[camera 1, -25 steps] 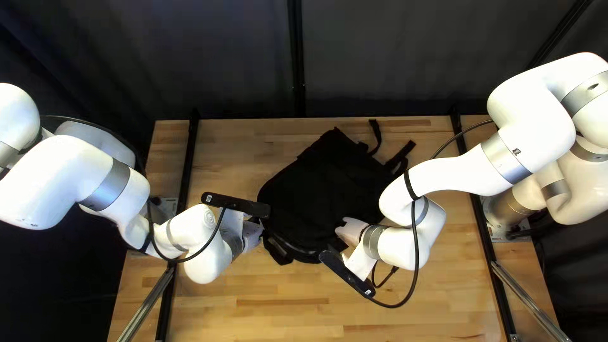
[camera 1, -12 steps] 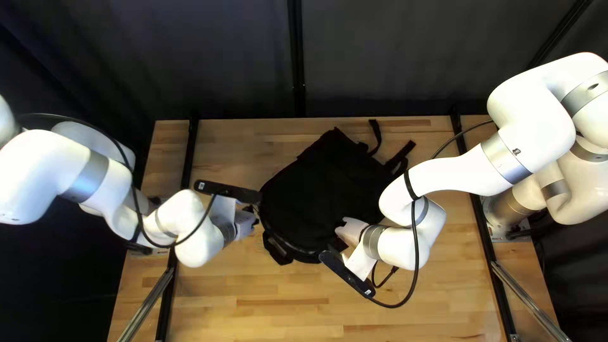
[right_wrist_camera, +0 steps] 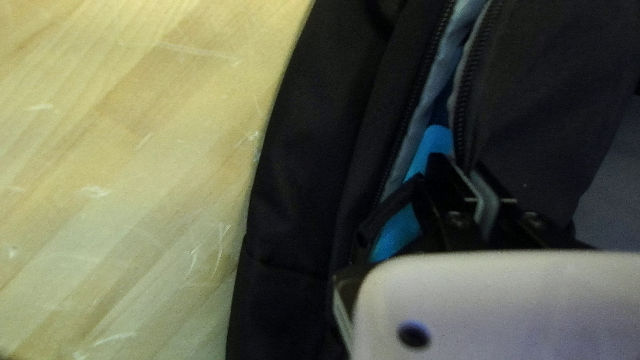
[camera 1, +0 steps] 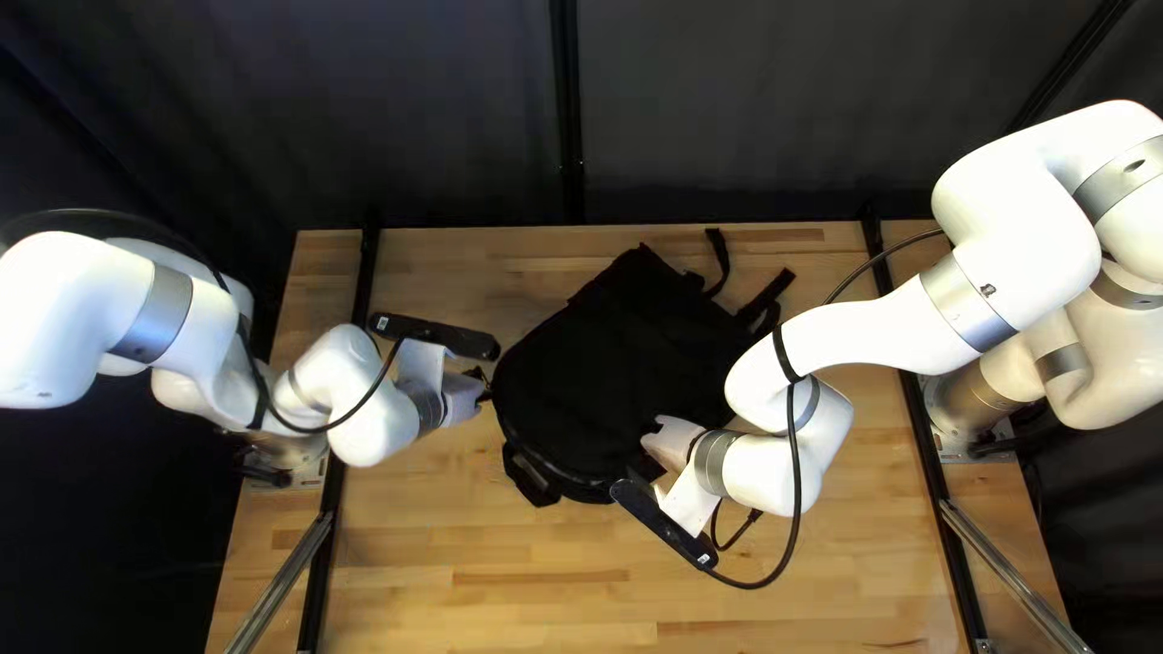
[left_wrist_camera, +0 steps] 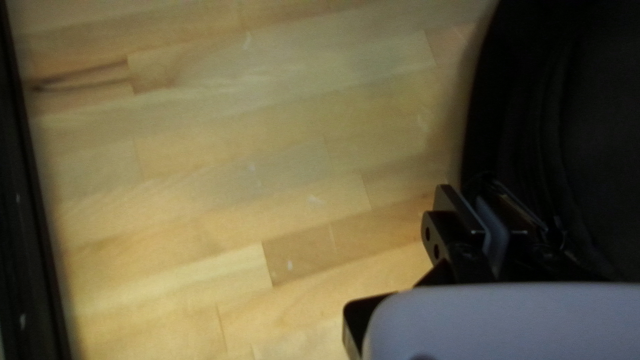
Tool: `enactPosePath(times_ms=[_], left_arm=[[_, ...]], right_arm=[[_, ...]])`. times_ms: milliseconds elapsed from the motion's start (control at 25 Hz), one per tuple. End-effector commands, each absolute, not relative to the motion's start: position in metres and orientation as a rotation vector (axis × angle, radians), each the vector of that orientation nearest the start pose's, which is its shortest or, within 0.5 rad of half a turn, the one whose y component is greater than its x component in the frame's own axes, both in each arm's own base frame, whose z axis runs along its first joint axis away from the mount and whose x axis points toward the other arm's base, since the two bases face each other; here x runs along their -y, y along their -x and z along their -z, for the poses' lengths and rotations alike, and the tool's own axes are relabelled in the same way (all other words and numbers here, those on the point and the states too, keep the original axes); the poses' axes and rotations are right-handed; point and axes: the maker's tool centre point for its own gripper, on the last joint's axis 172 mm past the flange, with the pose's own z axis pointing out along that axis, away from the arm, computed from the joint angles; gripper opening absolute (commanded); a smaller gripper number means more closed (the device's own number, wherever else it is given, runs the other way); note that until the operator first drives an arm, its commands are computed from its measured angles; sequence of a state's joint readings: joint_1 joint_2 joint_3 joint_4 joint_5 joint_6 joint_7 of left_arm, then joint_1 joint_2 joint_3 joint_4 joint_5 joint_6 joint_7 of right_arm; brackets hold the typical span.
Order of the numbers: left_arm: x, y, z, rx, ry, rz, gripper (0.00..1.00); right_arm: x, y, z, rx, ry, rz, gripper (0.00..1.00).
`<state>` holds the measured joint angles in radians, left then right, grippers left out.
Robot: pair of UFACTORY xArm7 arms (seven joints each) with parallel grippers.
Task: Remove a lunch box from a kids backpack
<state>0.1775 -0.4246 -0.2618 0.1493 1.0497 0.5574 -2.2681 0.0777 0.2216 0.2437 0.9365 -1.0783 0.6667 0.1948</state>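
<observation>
My right gripper [right_wrist_camera: 461, 165] has its fingers drawn together on the zippered edge of a black flap [right_wrist_camera: 547, 87], as far as I can make out; the fabric runs in between them from ahead. Right beside those fingers, in the open gap between two rows of zipper teeth, I see a smooth bright blue surface, which I take for the lunch box [right_wrist_camera: 398, 235]. It sits inside the backpack [camera 1: 594, 363], with some pale lining [right_wrist_camera: 433, 87] along the opening.

My left gripper [left_wrist_camera: 467, 188] has its fingers close together too, at the bag's dark side; whether a zip pull or a bit of cloth is caught there, I cannot tell. The backpack lies at the centre of the top left view on the wooden tabletop [camera 1: 545, 594], straps toward the upper right. My left arm [camera 1: 345, 394] reaches to its left side, my right arm [camera 1: 848, 333] to its lower right part.

I judge the step in hand to be opening the compartment, with the box not yet out. Next I want the right grip to hold the flap aside while the left works the mouth wider, then goes in for the box's edge. If I pull too early, the bag could slide along, or the box snag on the teeth.
</observation>
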Motion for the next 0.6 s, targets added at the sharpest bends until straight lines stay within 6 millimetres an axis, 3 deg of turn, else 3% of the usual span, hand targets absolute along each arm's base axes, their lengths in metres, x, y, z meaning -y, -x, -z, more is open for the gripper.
enactPosePath(times_ms=[40, 600], left_arm=[[-0.083, -0.295, -0.063, 1.627, 2.213, 0.795, 0.0], [-0.116, -0.31, -0.067, 1.571, 2.266, 0.794, 0.0]], right_arm=[[-0.084, -0.531, -0.104, -1.19, -2.247, -0.294, 0.0], [-0.084, -0.531, -0.104, -1.19, -2.247, -0.294, 0.0]])
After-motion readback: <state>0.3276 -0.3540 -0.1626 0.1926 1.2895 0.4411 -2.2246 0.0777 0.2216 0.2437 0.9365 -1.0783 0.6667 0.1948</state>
